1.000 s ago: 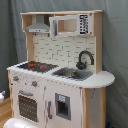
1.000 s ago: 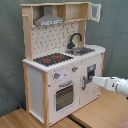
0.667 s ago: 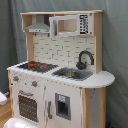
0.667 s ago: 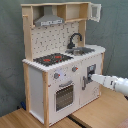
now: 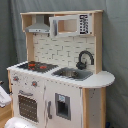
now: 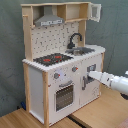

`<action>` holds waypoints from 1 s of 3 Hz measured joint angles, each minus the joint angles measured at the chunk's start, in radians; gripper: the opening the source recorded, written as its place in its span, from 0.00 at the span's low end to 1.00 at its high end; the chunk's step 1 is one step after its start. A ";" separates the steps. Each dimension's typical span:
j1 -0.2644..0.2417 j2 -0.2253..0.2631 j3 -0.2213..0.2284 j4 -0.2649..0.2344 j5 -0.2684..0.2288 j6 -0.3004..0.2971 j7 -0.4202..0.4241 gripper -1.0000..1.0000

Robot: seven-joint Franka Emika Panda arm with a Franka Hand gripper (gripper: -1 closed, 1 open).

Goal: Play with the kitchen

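Nearest in the second exterior view, the white arm reaches in from the second exterior view's right, and its gripper [image 6: 93, 75] has crept leftward over the last second, from close in front of the cupboard door [image 6: 90, 80] to a spot at or just touching that door's upper part. Whether the gripper is open or closed I cannot tell. That advance suggests the play is settling on the door (a push or a pull at its handle seems the likely step, though contact is not certain from here). Nothing on the kitchen [image 6: 50, 95] itself looks shifted: the oven door [image 6: 64, 96] beside the cupboard is shut, and the two knobs [image 6: 56, 76] above it sit as they did. The kitchen stands upright on a light wooden table [image 6: 100, 114], filling the middle of both exterior views. Further back on its counter lie the black stove [image 6: 52, 59] with red burners, then the sink [image 6: 82, 50] and the curved black faucet [image 6: 75, 40], and above them the grey hood [image 6: 48, 20] and an open wooden shelf. The table is made of boards with a seam running toward the kitchen's base. Behind everything hangs a plain grey curtain [image 6: 10, 50], which closes off the room in both exterior views.
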 joint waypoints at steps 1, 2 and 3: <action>-0.056 0.000 0.003 0.006 0.000 0.073 0.050 1.00; -0.127 0.000 0.013 0.026 0.000 0.151 0.099 1.00; -0.206 -0.002 0.027 0.068 0.000 0.212 0.149 1.00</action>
